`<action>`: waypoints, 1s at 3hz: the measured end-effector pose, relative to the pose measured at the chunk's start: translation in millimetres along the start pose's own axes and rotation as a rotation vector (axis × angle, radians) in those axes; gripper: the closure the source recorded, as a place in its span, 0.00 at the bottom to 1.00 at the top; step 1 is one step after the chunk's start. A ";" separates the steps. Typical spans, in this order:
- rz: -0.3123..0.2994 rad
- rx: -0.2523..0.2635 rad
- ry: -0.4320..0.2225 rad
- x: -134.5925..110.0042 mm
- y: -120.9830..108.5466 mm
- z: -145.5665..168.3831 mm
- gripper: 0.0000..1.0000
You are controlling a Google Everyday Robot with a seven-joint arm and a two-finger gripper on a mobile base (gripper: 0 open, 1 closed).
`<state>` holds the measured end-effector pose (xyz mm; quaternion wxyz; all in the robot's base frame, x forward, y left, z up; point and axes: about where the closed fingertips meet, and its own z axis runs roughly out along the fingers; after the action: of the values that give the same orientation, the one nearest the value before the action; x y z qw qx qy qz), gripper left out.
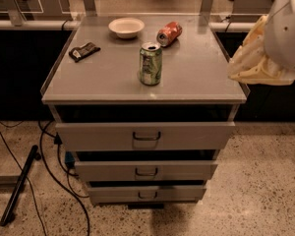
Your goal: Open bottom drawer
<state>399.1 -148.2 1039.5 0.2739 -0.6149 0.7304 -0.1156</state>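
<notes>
No readable txt, brand or no. anywhere: green can [150, 63] upright on the surface [201, 85] has print on its side but can't make it out, same w/ red can [168, 33] lying on its side and the dark packet [84, 51] at left. Front of the bottom drawer [147, 193] shows nothing legible. Robot's claw [253, 58] hangs at the right edge of view, by the surface's right rim, also w/ nothing legible on it.

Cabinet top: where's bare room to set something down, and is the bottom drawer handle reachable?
Bare: cabinet top's front strip before the green can, and right side beside the gripper. Crowded at back: bowl, red can, dark packet. The bottom drawer handle is unobstructed.
</notes>
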 end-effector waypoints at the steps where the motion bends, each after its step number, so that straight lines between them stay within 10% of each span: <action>1: -0.026 -0.009 -0.001 3.7 20.6 14.9 1.00; 3: -0.005 -0.078 -0.009 48.4 68.3 110.4 1.00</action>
<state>397.3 -161.4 901.7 0.2525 -0.6275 0.7316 -0.0848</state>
